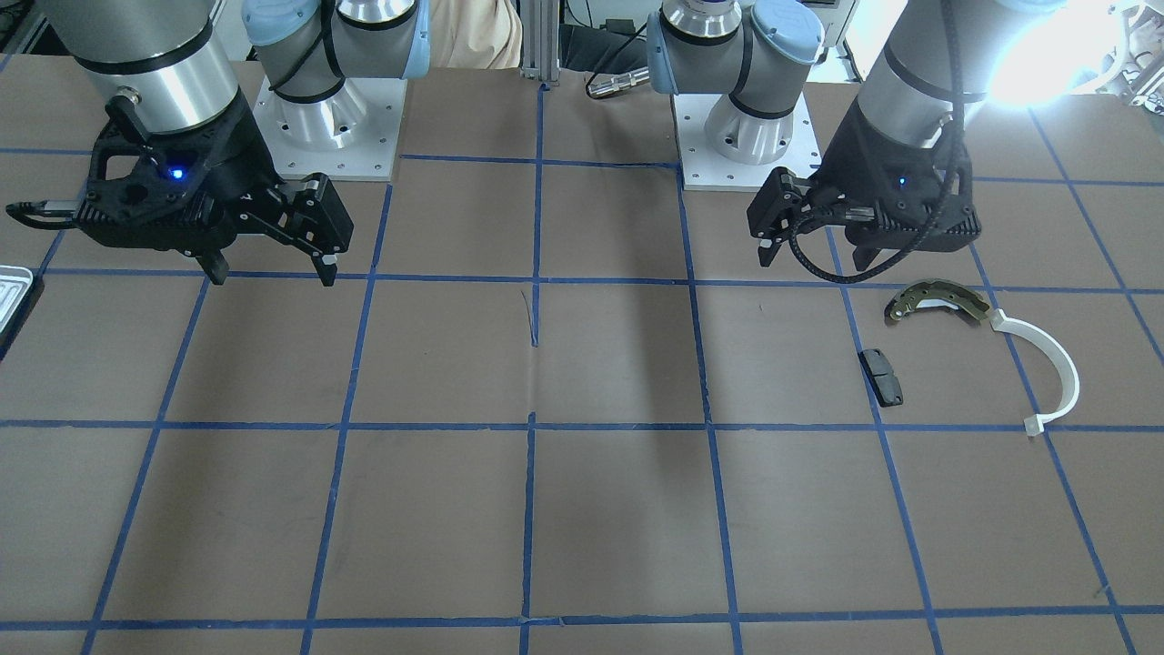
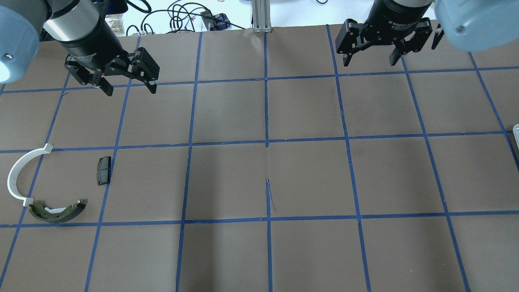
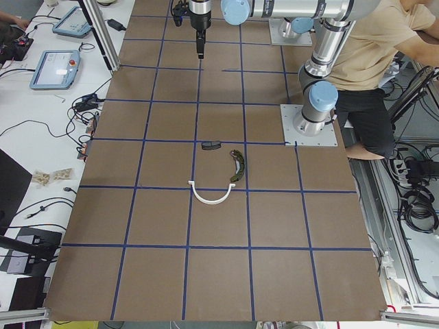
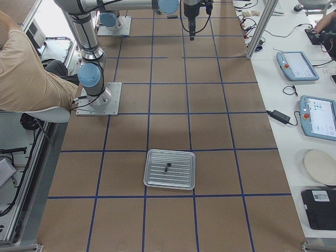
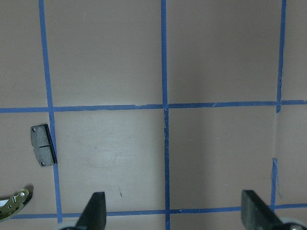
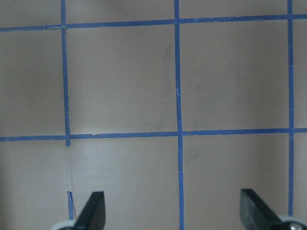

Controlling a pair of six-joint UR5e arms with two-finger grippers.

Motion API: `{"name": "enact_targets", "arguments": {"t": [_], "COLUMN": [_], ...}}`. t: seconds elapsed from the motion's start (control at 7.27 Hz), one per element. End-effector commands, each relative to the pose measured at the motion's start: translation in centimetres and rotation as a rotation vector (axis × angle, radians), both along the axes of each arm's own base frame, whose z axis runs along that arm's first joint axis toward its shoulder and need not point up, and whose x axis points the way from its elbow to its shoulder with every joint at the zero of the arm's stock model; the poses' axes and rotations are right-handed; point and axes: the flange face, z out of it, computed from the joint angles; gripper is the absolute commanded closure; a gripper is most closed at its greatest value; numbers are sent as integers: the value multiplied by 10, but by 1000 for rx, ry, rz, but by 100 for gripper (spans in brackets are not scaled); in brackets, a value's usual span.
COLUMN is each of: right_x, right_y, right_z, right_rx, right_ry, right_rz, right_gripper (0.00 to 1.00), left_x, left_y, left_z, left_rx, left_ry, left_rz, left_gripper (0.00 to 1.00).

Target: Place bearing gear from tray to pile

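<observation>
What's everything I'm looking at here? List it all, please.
Table: one, brown with a blue tape grid, under everything.
Tray: one, silver, on the table at the robot's right end.
Small part: one, dark, lying in the tray.
Metal shoe: one, olive, curved, at the robot's left end.
Plastic arc: one, white, beside the shoe.
Pad: one, black, near those two, apart.
People: two, one in a beige shirt, beside the robot, the other partly seen across the table.
Left gripper: one, black, open, above the table.
Right gripper: one, black, open, above the table.
</observation>
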Motion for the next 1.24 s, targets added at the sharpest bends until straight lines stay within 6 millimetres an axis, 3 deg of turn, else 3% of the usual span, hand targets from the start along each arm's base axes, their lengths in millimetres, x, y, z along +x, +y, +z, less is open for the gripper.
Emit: {"name": "enact_targets", "arguments": {"t": [0.0,0.69,0.83,1.1], "right_x": [-1,-5,-15,-76], "right_y": [-1,-1,-5,-13], "right_z": [-1,7,7,13], "right_rx": [-1,-7,-9,3], "right_ry": [5,12,20,25], "right_rz": [-1,-22,-20,-41], "right_gripper": [0,0,0,0], "left_x": [0,0,0,0], "left_y": [-5,0,-1,-1], "left_z": [0,2,1,1], "left_rx": [0,-3,-3,-3], "left_ry": [0,-2,0,0], "left_rz": [2,-4,-1,-1], "left_gripper": [0,0,0,0]}}
